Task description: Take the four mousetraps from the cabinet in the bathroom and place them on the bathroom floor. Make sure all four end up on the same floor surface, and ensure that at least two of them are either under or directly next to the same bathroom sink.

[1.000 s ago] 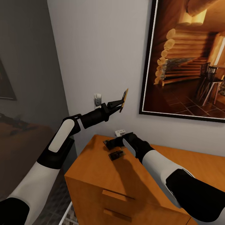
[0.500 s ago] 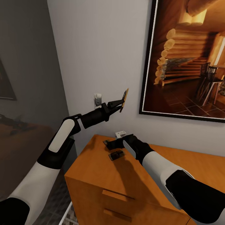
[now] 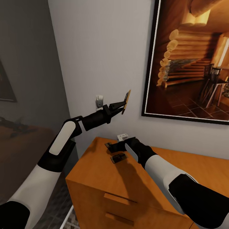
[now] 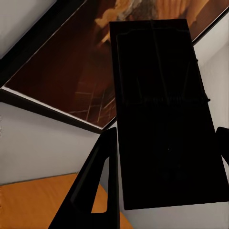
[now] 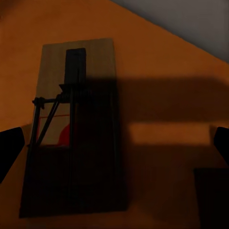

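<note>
Head view: framed log-cabin picture (image 3: 190, 58) on the white wall, orange-brown cabinet (image 3: 95, 187) below with two mousetraps on top, one (image 3: 118, 157) flat and dark, another (image 3: 110, 146) just behind it near the wall. Left gripper (image 3: 122, 106) raised above the cabinet, clamped on a third mousetrap (image 3: 127, 101), held on edge. Right gripper (image 3: 119, 147) low over the trap near the wall, fingers (image 5: 9, 152) spread wide; no legible writing noted.

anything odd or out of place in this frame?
Nothing spilled or damaged. One thing stands out: the left hand holds a mousetrap on edge in mid-air, near the wall. Two more mousetraps lie flat on the cabinet top, the right hand open over one.
</note>
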Controlling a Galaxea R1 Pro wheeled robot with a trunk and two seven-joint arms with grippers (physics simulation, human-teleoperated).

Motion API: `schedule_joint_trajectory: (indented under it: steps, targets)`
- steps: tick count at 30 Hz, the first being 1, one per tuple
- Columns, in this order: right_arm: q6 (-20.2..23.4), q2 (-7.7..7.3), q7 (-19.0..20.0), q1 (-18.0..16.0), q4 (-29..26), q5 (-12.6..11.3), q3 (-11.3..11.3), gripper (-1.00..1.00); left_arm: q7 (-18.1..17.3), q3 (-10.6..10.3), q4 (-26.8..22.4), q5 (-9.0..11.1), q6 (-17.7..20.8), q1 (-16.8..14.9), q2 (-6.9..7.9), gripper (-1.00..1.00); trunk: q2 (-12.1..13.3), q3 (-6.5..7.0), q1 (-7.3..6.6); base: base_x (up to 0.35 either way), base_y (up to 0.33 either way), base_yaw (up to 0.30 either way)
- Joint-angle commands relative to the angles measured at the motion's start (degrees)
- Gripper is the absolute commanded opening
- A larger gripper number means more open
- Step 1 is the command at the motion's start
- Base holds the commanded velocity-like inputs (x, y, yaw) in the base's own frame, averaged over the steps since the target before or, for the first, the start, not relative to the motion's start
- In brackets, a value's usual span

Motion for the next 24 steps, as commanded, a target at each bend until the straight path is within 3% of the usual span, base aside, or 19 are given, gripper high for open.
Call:
schedule_joint_trajectory:
  steps: [1,24]
  targets:
    - [0.23,0.0,0.23,0.06,0.68,-0.53,0.15,1.0,-0.09,-0.05,0.02,-0.14,0.07,-0.06,0.05,-1.0,-0.03,-0.08,0.0,0.0,0.0,0.0]
    - [0.15,0.0,0.25,0.26,0.66,-0.53,0.22,1.0,-0.09,-0.12,0.25,-0.14,0.07,-0.06,0.08,-1.0,-0.03,-0.08,0.0,0.0,0.027,0.0]
